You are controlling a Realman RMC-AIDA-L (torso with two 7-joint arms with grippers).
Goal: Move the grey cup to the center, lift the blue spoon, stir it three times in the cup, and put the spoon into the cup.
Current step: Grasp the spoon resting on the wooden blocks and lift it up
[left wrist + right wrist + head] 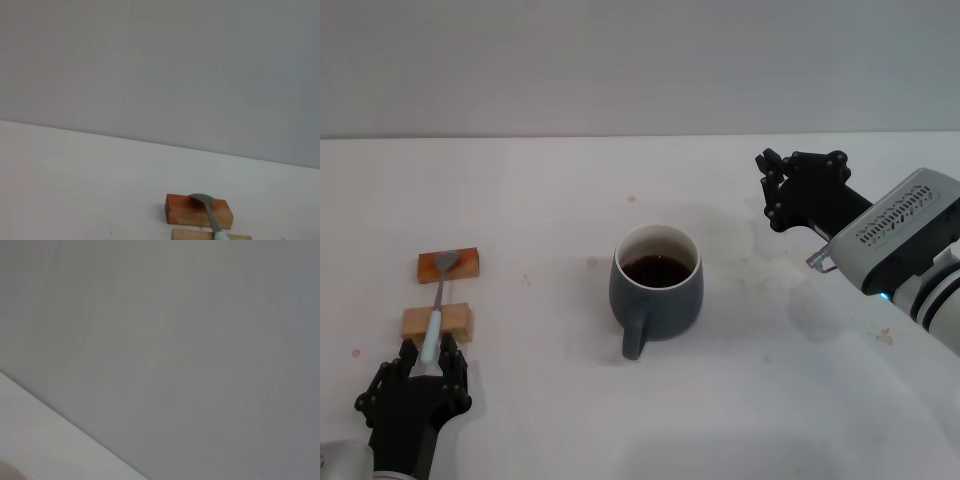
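A white desk point(540, 420) fills most of the head view, its matte surface running back to a straight far edge. The top carries faint brownish stains point(765, 262) and small specks to the right of the middle, plus a tiny dark fleck point(631, 198) farther back and a pale reddish spot point(356, 353) near the left edge. Behind the desk stands a plain grey wall point(640, 60), bare and uniform, meeting the desk in a level line. The left wrist view shows the same grey wall point(160, 70) above the white desk point(75, 190). The right wrist view shows almost only wall point(200, 340), with a white wedge of desk point(40, 440) in one corner. Light is soft and even, with weak shadows.
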